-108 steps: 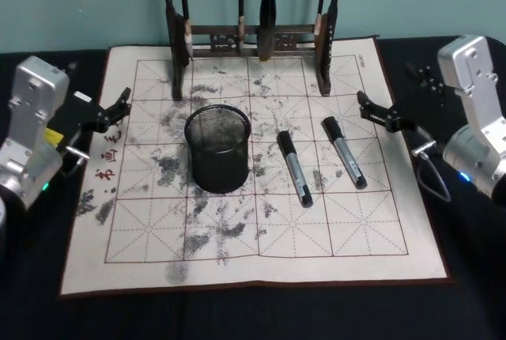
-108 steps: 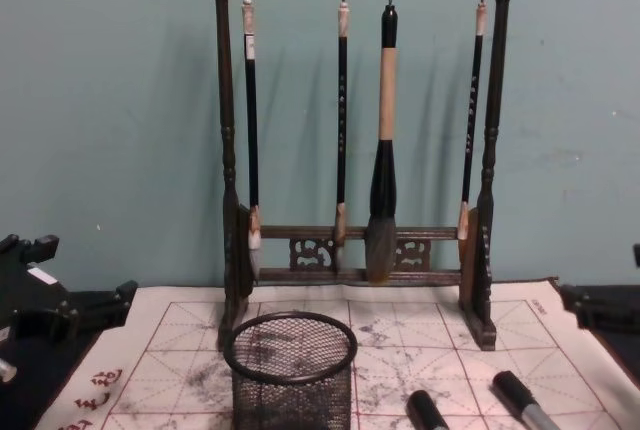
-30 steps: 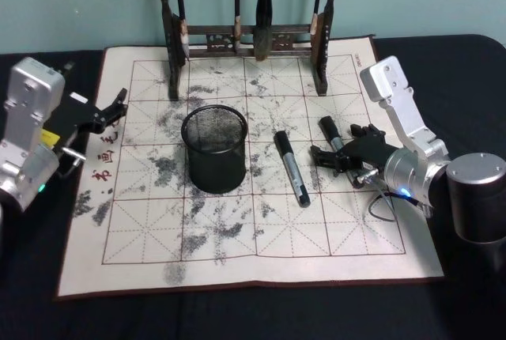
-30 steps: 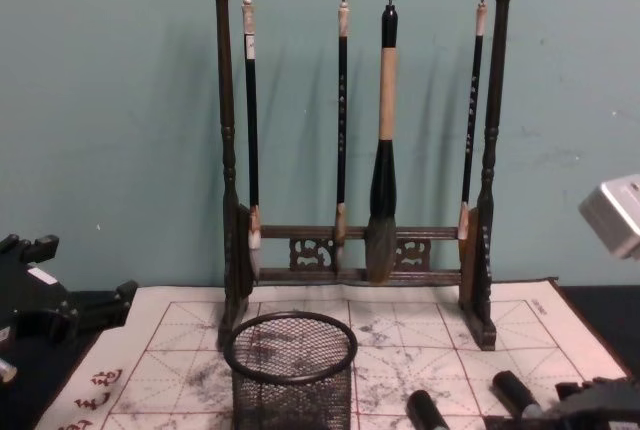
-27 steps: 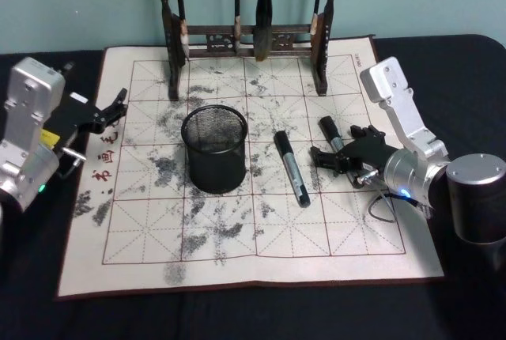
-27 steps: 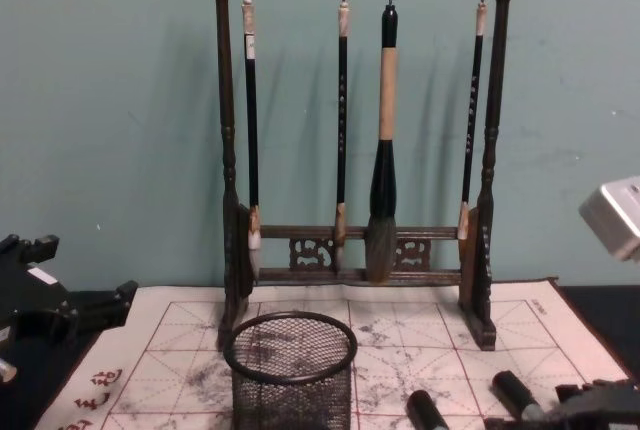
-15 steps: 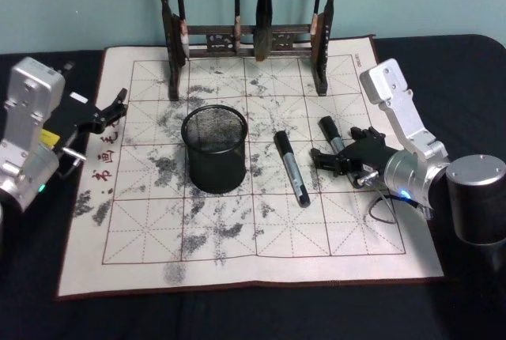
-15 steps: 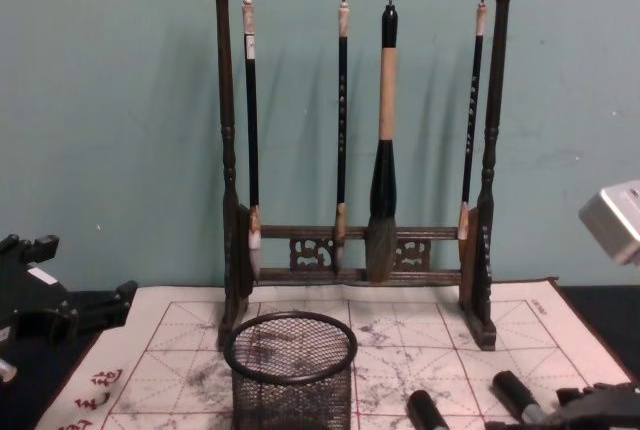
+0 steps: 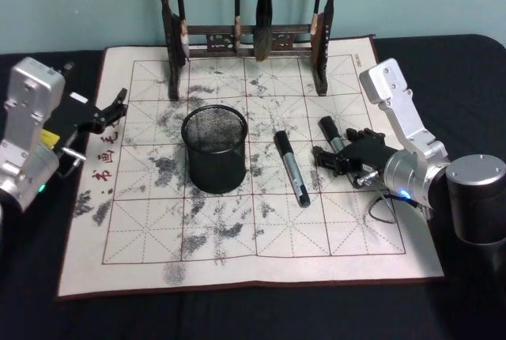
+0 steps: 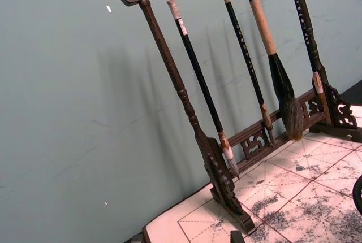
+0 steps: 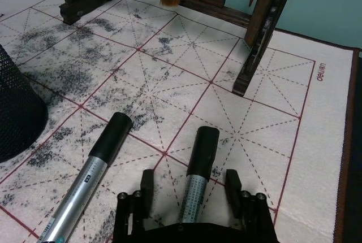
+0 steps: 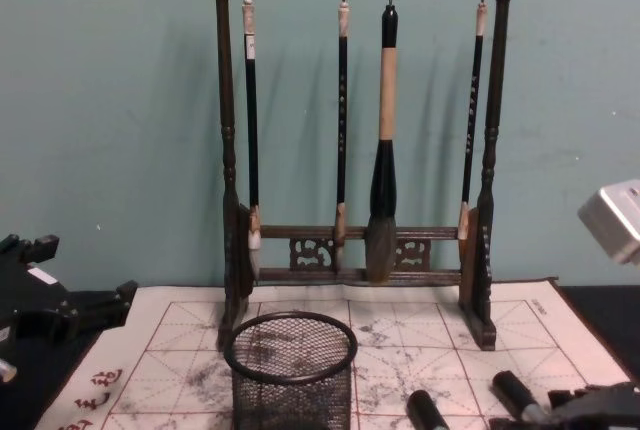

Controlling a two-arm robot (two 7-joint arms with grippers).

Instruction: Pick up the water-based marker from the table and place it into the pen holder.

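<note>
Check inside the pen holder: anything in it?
Pen holder: only bare mesh visible inside; the floor's near part is covered by its front wall. Left marker lies on the mat; right tool, open, straddles the right marker. Left tool parked at mat's left.

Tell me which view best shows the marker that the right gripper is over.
Right wrist view: the marker lies full-width inside the open right gripper. Head view: its cap, the rest under the gripper. Chest view: the cap end.

The felt mat (image 11: 271,120) bears the printed word "deli" near its edge.
</note>
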